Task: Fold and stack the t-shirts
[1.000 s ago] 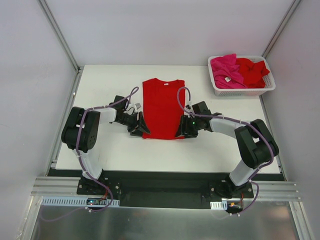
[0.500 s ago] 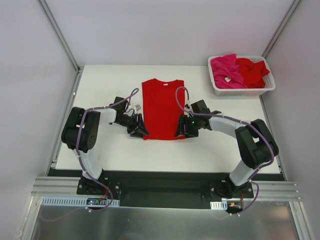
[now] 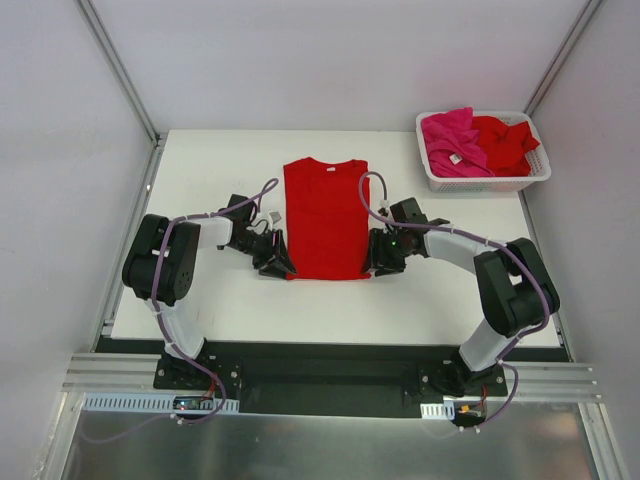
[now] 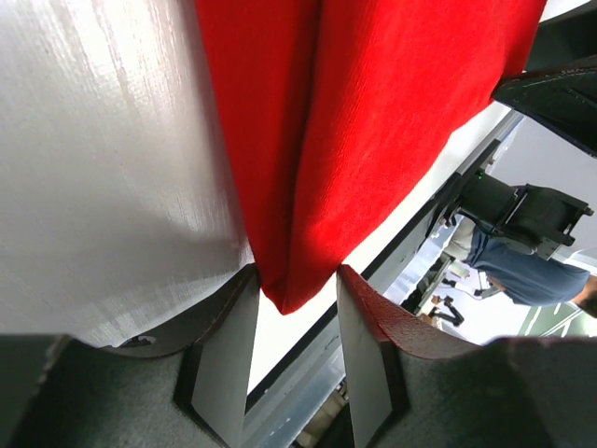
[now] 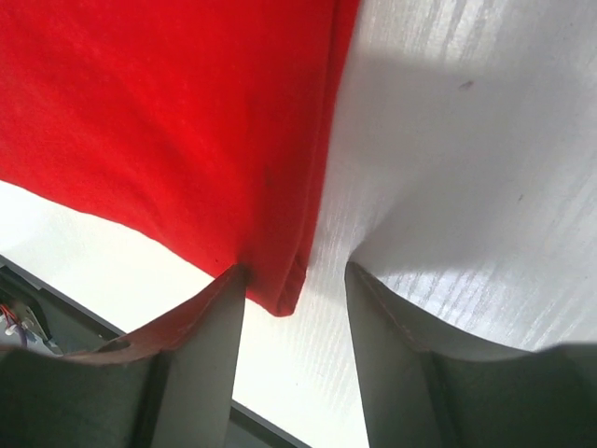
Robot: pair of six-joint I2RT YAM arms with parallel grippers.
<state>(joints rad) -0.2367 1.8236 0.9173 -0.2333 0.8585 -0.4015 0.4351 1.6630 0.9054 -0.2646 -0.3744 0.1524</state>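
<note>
A bright red t-shirt (image 3: 325, 215) lies flat on the white table (image 3: 200, 170), folded lengthwise into a narrow strip with the collar at the far end. My left gripper (image 3: 279, 262) is open at its near left corner; in the left wrist view that corner (image 4: 294, 280) sits between the fingers (image 4: 224, 355). My right gripper (image 3: 375, 262) is open at the near right corner; in the right wrist view the corner (image 5: 284, 289) lies between the fingers (image 5: 210, 364), close to the left one. More shirts, a magenta-pink one (image 3: 450, 140) and a red one (image 3: 505, 140), lie in the basket.
The white slotted basket (image 3: 485, 182) stands at the table's far right corner. Both arms lie low over the table, reaching in from either side of the shirt. Grey enclosure walls stand on the left, right and back.
Both grippers have slid a little outward and toward me along the shirt's near corners. The shirt's sides look about the same as before.
</note>
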